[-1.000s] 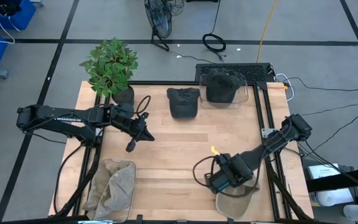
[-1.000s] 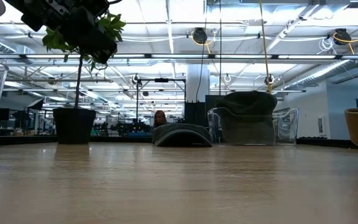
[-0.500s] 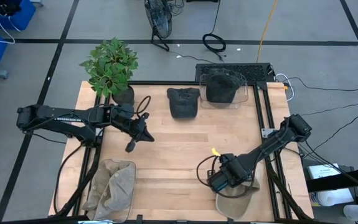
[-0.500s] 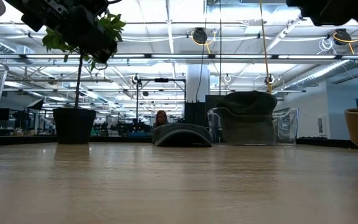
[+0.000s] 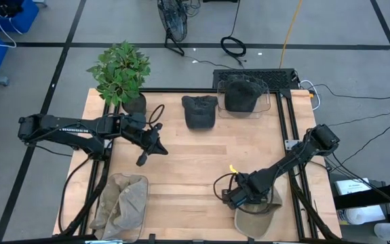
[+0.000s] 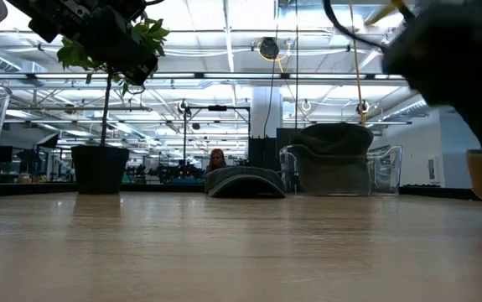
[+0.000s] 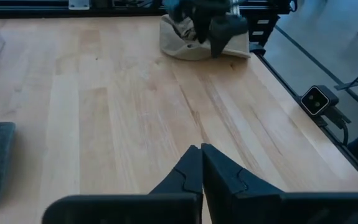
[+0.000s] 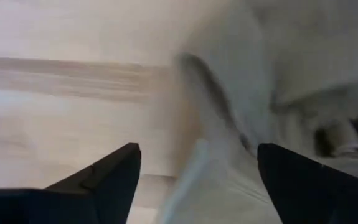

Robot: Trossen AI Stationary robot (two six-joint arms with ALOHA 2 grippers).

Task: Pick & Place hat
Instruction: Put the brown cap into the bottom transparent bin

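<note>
Khaki cloth cap [image 5: 257, 218] lies at the lower right of the high view, at the front edge of the pale wooden counter [image 5: 181, 163], and the right claw [image 5: 239, 198] is down at its brim edge with its fingers spread wide — the right wrist view shows the two dark fingers [image 8: 101, 174] well apart with pale fabric between them. Nothing is gripped yet; the spread looks meant to straddle the cap's edge before closing.

The left claw [image 5: 142, 159] hangs left of centre over bare wood, fingers pressed together and holding nothing, probably just waiting clear of the work.

A dark grey cap [image 5: 200, 111] lies flat near the upper middle of the counter, and beside it, to the right, another dark cap [image 5: 241, 95] sits in a clear plastic tray [image 5: 266, 102] — likely the sort of place a picked hat goes, though I cannot tell which spot is meant for the khaki one. A crumpled beige cloth [image 5: 123, 203] lies at the lower left, and a green potted plant [image 5: 120, 71] stands at the upper left corner.

Round the counter is grey tiled floor with loose cables; the low view looks into a bright hall with ceiling lights, a person small and far off.
</note>
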